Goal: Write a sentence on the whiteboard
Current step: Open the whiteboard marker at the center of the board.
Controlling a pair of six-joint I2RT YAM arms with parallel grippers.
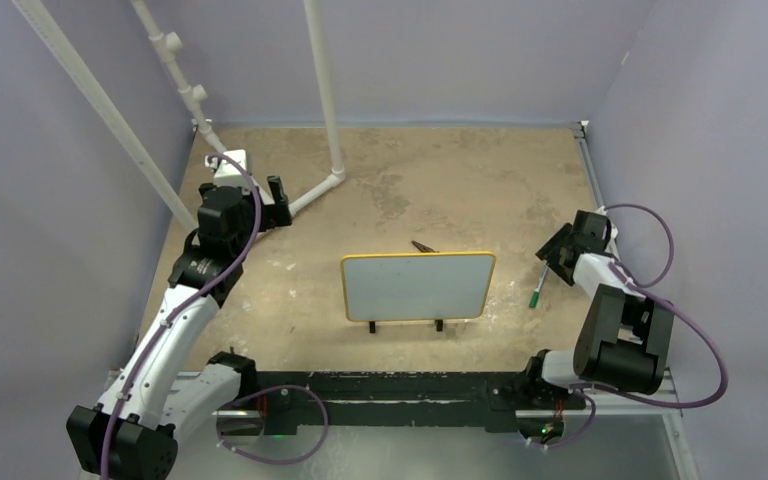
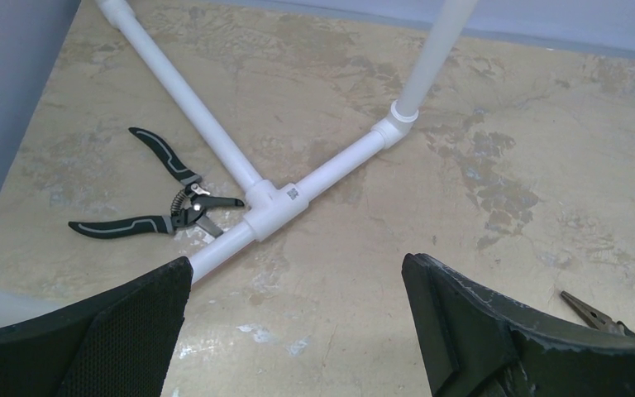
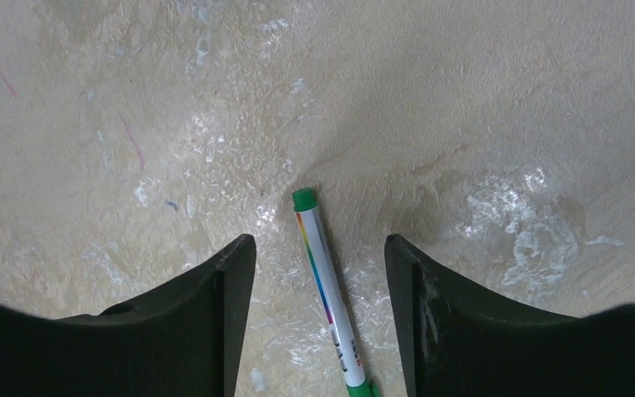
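Two end effectors, both w/ jaws apart. Right end effector [image 3: 320, 248] is hung low over the tan mottled bench [image 1: 440, 190], fingers set either side of the white-barrelled marker w/ green ends and rainbow stripe [image 3: 328, 298]. No contact is seen, nothing is clamped. Left end effector [image 2: 298, 277] is spread wide at far left w/ nothing between the jaws. It's parked over the white PVC pipe frame [image 2: 281, 203], near the black-handled pruning shears [image 2: 161, 207].

Small white rectangular whiteboard w/ thin yellow frame and two black feet [image 1: 418, 286] is stood mid-bench. The marker is lain at bench right, well apart from it. No writing is seen on the board face from the top view.

Step in hand (judged): marker pickup. To be done well:
- Barrel is roughly centred in the gap but skewed vs. the fingers, so wrist should be aligned before closing, else pen prob gets rolled or kicked out.
- Grip is best taken mid-barrel for stiffness when writing.
- Which end is the cap can't be told. Cap removal is prob needed, so left arm would have to be brought in.
- Lift should be kept slow, and pen checked square in the jaws before any approach to the board.
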